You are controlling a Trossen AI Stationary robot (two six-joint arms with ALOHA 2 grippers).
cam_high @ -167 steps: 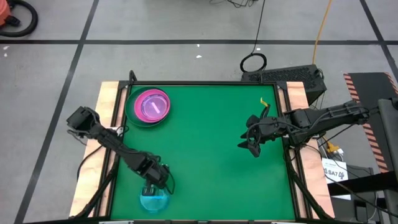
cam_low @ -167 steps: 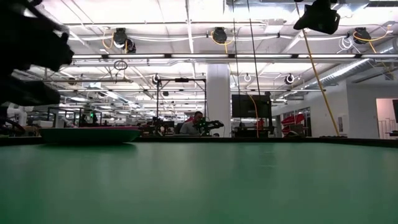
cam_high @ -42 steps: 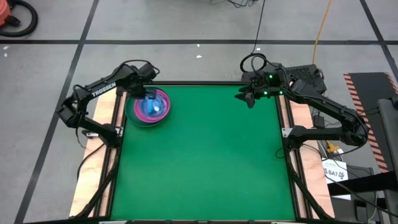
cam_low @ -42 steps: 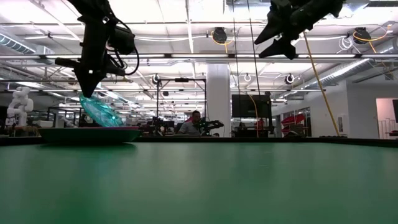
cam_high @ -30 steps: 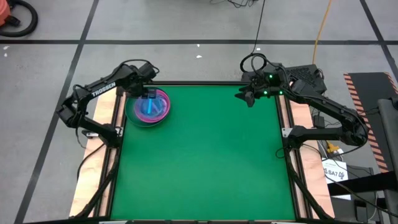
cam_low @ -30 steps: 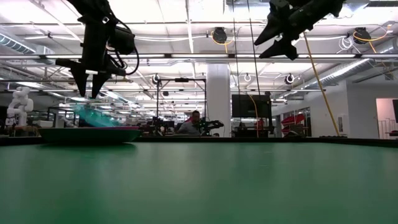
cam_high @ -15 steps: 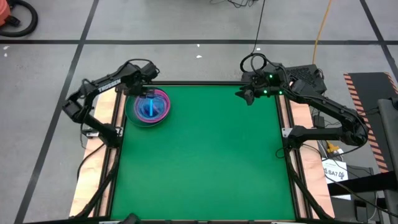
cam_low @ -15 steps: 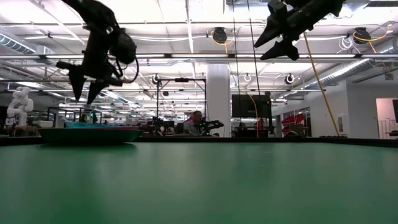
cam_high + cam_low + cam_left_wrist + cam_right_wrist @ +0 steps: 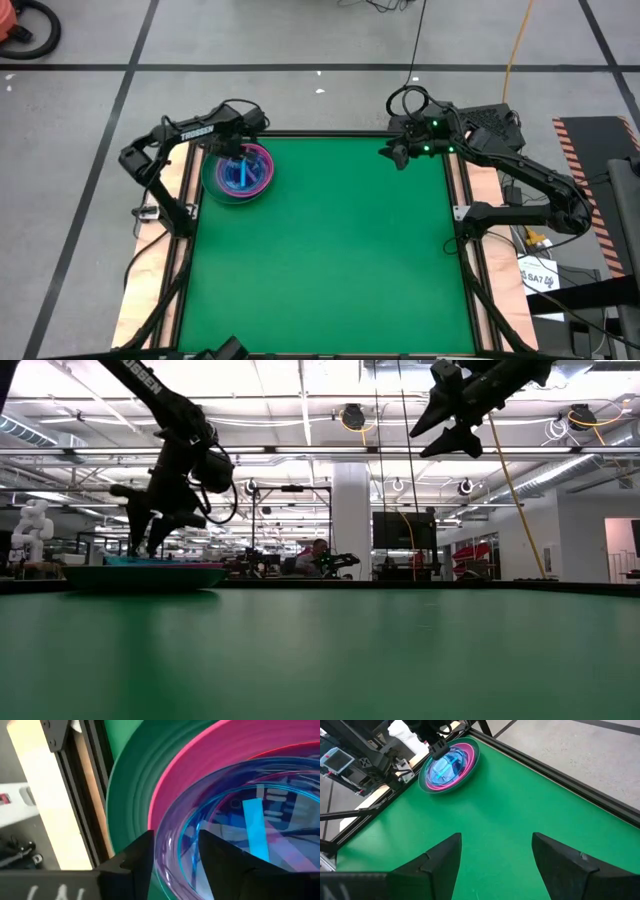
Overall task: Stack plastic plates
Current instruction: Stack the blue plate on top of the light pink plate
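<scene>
A stack of plastic plates (image 9: 240, 175) rests on the green table at its far left. A dark green plate is at the bottom, pink and magenta rims (image 9: 200, 765) lie above it, and a translucent cyan plate (image 9: 260, 820) lies on top. My left gripper (image 9: 143, 548) points steeply down, open, just over the stack's left rim. In the left wrist view its fingers (image 9: 137, 862) stand on either side of the cyan plate's rim (image 9: 167, 845). My right gripper (image 9: 392, 158) hangs open, high over the table's far right part, with nothing in it. My left gripper comes at the stack from above with one finger inside and one outside the cyan plate's rim (image 9: 167, 845). The plate lies flat on the stack. Whether the fingers touch the rim, I cannot tell.
The green table surface (image 9: 330, 260) stretches from the stack to the near and right edges. A black frame rail and a wooden strip (image 9: 45, 805) run close beside the stack on the left. A person (image 9: 315, 563) sits in the room beyond the table.
The cyan plate, tilted and dropping from my left gripper a second ago, has fallen flat onto the stack. My left gripper has come down toward the stack's rim and has rolled somewhat at the wrist, its fingers still apart.
</scene>
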